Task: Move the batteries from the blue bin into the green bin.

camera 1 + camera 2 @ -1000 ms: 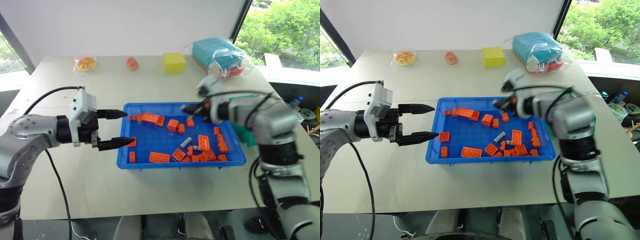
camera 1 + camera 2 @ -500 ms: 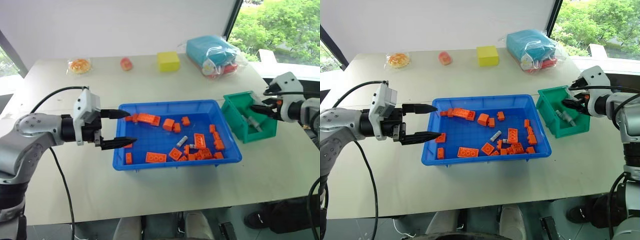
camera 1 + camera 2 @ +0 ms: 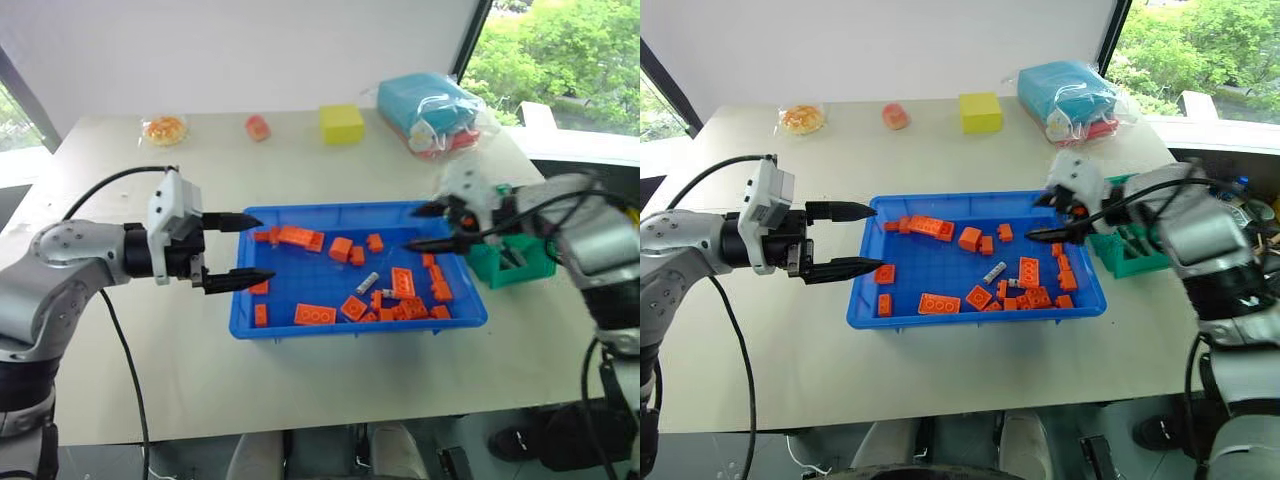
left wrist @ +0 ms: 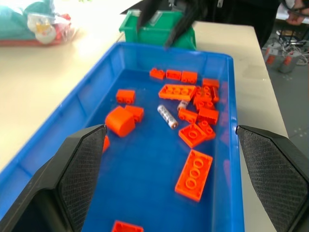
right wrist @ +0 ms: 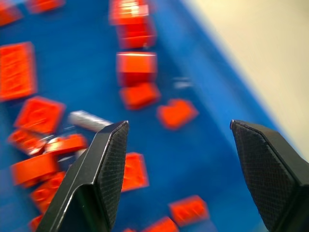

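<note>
The blue bin (image 3: 355,327) lies mid-table and holds several orange bricks (image 3: 318,314). Two silver batteries lie among the bricks: one (image 3: 367,282) near the middle, a second (image 3: 389,293) just right of it. The right wrist view shows a battery (image 5: 89,121) below and beside one fingertip. My right gripper (image 3: 411,228) hangs open and empty over the blue bin's right end. The green bin (image 3: 1127,262) stands just right of the blue bin, partly behind my right arm. Level over the blue bin's left end, my left gripper (image 3: 262,247) is open, nothing between its fingers.
Along the table's far edge sit a snack bag (image 3: 165,128), a pink item (image 3: 258,127), a yellow block (image 3: 342,123) and a light-blue plastic-wrapped bundle (image 3: 430,105). Bare tabletop runs in front of the blue bin and to its left.
My right gripper swung from the blue bin's back right to the green bin, opened there, then came back open over the blue bin's right end. The left arm stayed put.
</note>
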### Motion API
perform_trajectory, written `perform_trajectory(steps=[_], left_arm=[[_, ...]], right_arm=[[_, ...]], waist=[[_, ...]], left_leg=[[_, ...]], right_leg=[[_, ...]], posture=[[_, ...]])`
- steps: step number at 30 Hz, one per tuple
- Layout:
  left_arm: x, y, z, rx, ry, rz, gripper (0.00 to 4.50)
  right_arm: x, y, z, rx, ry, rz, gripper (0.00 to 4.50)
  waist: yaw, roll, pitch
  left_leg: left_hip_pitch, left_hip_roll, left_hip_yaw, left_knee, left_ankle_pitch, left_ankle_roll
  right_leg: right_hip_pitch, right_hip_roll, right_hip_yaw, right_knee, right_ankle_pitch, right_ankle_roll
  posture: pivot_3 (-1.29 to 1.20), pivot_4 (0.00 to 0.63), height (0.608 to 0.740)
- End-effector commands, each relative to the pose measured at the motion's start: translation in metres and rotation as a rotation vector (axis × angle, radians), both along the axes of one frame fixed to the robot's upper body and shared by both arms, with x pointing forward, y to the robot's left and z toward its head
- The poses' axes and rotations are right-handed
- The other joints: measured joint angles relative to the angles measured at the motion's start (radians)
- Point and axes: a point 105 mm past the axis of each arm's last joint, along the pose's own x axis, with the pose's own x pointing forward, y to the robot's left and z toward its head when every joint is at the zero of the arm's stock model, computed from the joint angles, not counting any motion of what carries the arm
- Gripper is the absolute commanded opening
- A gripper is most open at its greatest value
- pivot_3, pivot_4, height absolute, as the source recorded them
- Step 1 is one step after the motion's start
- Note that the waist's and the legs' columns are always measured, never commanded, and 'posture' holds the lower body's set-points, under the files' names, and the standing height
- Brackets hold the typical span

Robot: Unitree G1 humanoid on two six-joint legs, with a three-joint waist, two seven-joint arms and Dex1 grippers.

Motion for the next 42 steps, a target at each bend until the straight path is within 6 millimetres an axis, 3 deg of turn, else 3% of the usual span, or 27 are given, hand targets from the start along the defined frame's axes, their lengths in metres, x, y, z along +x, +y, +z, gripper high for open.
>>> perform_trajectory(steps=[1, 13, 25, 28, 31, 32, 33, 35, 39, 42], left_arm=[[-0.003, -0.004, 0.006, 0.000, -0.031, -0.010, 4.50], [-0.010, 0.002, 0.010, -0.008, -0.049, 0.051, 4.50], [-0.009, 0.003, 0.014, -0.010, -0.060, 0.065, 4.50], [-0.008, 0.003, 0.015, -0.011, -0.065, 0.064, 4.50], [-0.006, 0.003, 0.017, -0.013, -0.070, 0.063, 4.50], [-0.005, 0.004, 0.017, -0.013, -0.071, 0.063, 4.50], [-0.005, 0.004, 0.017, -0.014, -0.072, 0.063, 4.50], [-0.004, 0.004, 0.017, -0.014, -0.073, 0.062, 4.50], [-0.003, 0.002, 0.017, -0.017, -0.076, 0.057, 4.50], [-0.003, 0.003, 0.014, -0.017, -0.072, 0.057, 4.50]], right_arm=[[0.010, 0.005, -0.016, -0.122, -0.001, 0.105, 3.43], [0.029, 0.022, -0.048, -0.266, 0.008, 0.293, 3.43], [0.019, 0.052, -0.062, -0.228, 0.039, 0.402, 3.43], [0.018, 0.055, -0.063, -0.213, 0.045, 0.399, 2.62], [0.013, 0.055, -0.065, -0.197, 0.057, 0.404, 1.05], [0.012, 0.055, -0.064, -0.188, 0.052, 0.399, 0.43], [0.013, 0.054, -0.059, -0.173, 0.035, 0.387, 0.09], [0.016, 0.054, -0.046, -0.131, 0.004, 0.350, 0.10], [0.024, 0.040, 0.006, 0.026, -0.069, 0.190, 0.10], [0.030, 0.007, 0.038, 0.098, -0.143, -0.018, 0.10]], waist=[[0.001, 0.000, 0.000], [0.000, -0.001, 0.000], [0.000, -0.001, 0.000], [0.002, -0.001, 0.000], [0.001, -0.001, 0.000], [0.001, -0.001, 0.000], [0.001, -0.001, 0.000], [0.000, -0.001, 0.000], [0.003, -0.001, 0.000], [0.006, -0.001, 0.000]], left_leg=[[0.000, 0.000, 0.000, 0.000, 0.001, 0.002], [0.001, -0.003, -0.001, 0.001, 0.002, 0.002], [0.001, -0.004, -0.001, 0.001, 0.002, 0.001], [0.001, -0.004, -0.001, 0.001, 0.002, 0.001], [0.001, -0.004, -0.001, 0.002, 0.003, 0.001], [0.001, -0.004, -0.001, 0.002, 0.003, 0.001], [0.001, -0.004, -0.001, 0.001, 0.003, 0.001], [0.001, -0.004, -0.001, 0.001, 0.003, 0.001], [0.001, -0.004, -0.001, 0.001, 0.003, 0.001], [0.001, -0.004, -0.002, 0.002, 0.003, 0.000]], right_leg=[[0.000, 0.000, 0.000, 0.001, 0.000, 0.000], [0.004, 0.001, 0.001, 0.003, 0.004, 0.000], [0.006, 0.001, 0.001, 0.004, 0.004, 0.000], [0.006, 0.001, 0.001, 0.004, 0.005, -0.001], [0.006, 0.001, 0.001, 0.004, 0.006, -0.003], [0.006, 0.001, 0.001, 0.004, 0.006, -0.003], [0.006, 0.001, 0.001, 0.004, 0.006, -0.003], [0.006, 0.001, 0.001, 0.004, 0.006, -0.003], [0.006, 0.001, 0.001, 0.004, 0.006, -0.003], [0.007, 0.001, 0.001, 0.004, 0.006, -0.004]], posture=[[0.00, 0.150, 0.706], [0.00, 0.150, 0.706], [0.00, 0.150, 0.706], [0.00, 0.150, 0.706], [0.00, 0.150, 0.706], [0.00, 0.150, 0.706], [0.00, 0.150, 0.706], [0.00, 0.150, 0.706], [0.00, 0.150, 0.706], [0.00, 0.150, 0.706]])
